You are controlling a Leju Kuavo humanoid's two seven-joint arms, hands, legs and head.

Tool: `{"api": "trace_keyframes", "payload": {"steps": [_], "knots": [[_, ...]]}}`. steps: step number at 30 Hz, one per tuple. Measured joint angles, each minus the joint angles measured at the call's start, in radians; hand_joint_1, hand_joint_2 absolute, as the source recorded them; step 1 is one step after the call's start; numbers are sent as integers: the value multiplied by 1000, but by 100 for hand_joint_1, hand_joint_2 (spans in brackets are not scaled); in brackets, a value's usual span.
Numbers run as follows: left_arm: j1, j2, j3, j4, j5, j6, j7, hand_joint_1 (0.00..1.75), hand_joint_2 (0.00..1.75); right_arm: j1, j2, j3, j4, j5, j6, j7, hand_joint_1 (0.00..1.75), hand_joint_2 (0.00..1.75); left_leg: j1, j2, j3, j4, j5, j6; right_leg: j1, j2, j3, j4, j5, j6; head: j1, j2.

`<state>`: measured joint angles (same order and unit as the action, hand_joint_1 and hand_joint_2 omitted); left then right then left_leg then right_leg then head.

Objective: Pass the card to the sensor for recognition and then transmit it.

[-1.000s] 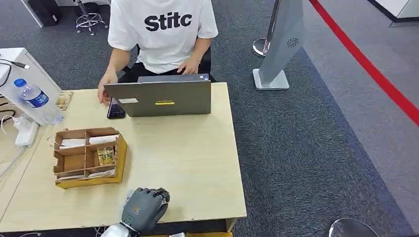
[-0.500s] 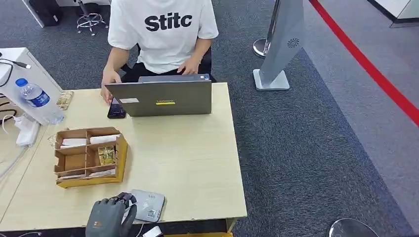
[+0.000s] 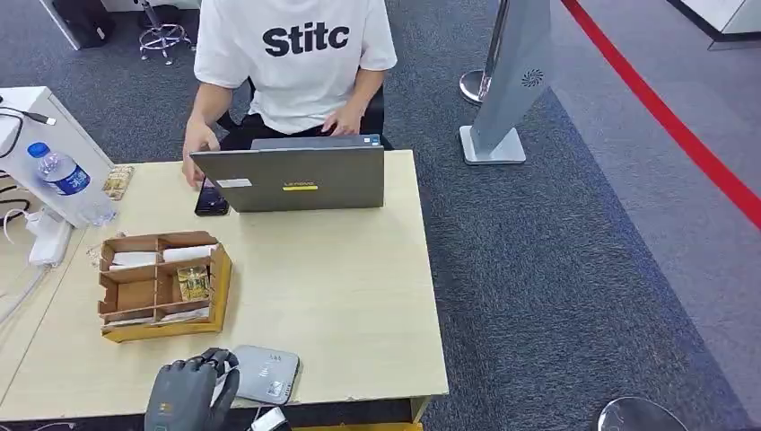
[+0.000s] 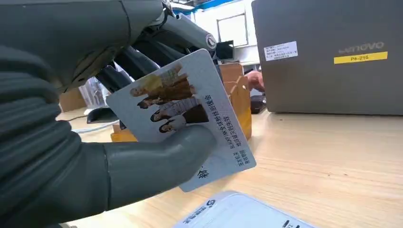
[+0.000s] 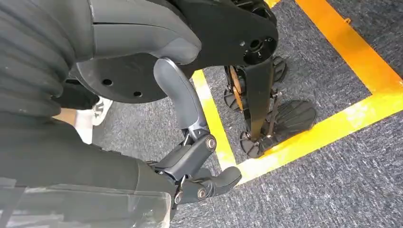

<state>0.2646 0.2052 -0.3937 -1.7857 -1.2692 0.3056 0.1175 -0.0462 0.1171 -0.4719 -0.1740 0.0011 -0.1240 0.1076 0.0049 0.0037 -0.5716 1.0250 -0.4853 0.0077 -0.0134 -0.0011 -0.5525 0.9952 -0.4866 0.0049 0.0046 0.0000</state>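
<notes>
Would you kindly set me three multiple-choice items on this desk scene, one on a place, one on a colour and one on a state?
1. Where does the sensor lie?
A. at the table's near edge, beside the left hand
B. on the laptop
C. inside the cardboard organizer

2. What colour is the cap of the water bottle?
A. red
B. blue
C. white

3. What is the left hand doing?
A. lying flat and empty on the table
B. holding the card
C. pressing the laptop lid

Answers:
1 A, the head view shows the grey pad by the hand.
2 B, the cap is blue.
3 B, the left wrist view shows thumb and fingers gripping the card above the sensor.
</notes>
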Motion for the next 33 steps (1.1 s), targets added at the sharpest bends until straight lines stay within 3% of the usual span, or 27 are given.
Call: {"api": "trace_keyframes", "payload": {"steps": [33], "knots": [[1,0,4,-2,0,0,0,175,175,0,2,-1,-2,0,0,0,0,175,0,0,0,0,0,0,0,0,0,0,0,0,0,0]]}}
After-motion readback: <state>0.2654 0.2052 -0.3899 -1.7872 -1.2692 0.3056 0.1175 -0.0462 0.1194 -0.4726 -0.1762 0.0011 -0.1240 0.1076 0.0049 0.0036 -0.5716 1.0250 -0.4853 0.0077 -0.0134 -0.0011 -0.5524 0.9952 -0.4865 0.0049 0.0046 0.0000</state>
